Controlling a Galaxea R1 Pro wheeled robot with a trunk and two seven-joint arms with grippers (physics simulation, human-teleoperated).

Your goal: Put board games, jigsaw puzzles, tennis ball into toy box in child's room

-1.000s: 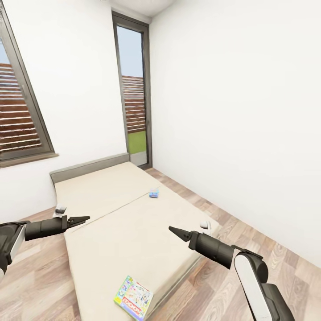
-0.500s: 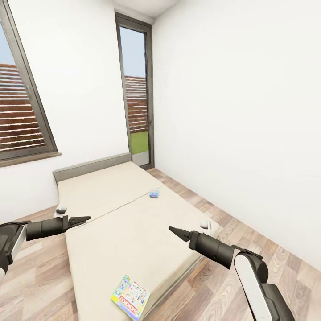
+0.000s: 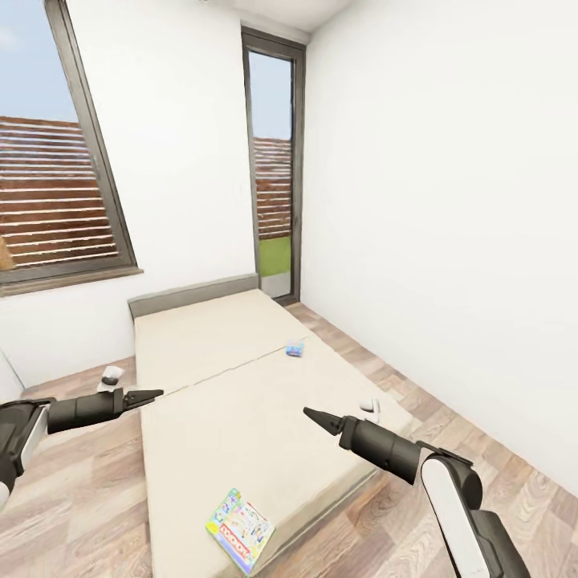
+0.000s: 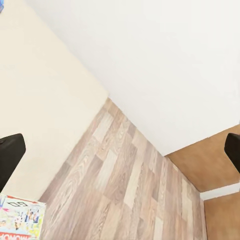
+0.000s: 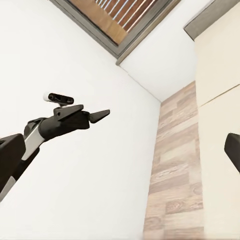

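The bed (image 3: 241, 401) with its cream top lies ahead in the child's room. A green-edged board game (image 3: 239, 520) rests at the bed's near corner and also shows in the left wrist view (image 4: 20, 220). A small blue board game (image 3: 295, 349) lies farther back near the bed's right edge. My left gripper (image 3: 156, 394) hangs open over the bed's left edge. My right gripper (image 3: 309, 414) hangs open above the middle of the bed, empty. The left gripper (image 5: 102, 114) also shows in the right wrist view. The table, toy box, jigsaw puzzles and tennis ball are out of view.
White walls close the room on the right and behind the bed. A tall glass door (image 3: 274, 168) and a wide window (image 3: 56, 185) stand at the back. Wood-plank floor (image 3: 449, 417) runs along the bed's right side. The small white objects at the bed's left (image 3: 111, 373) and right (image 3: 370, 405) are my wrist cameras.
The camera has turned, so the bed, door and window have shifted right in the picture. Both arms hold the same pose, and the games lie as before.
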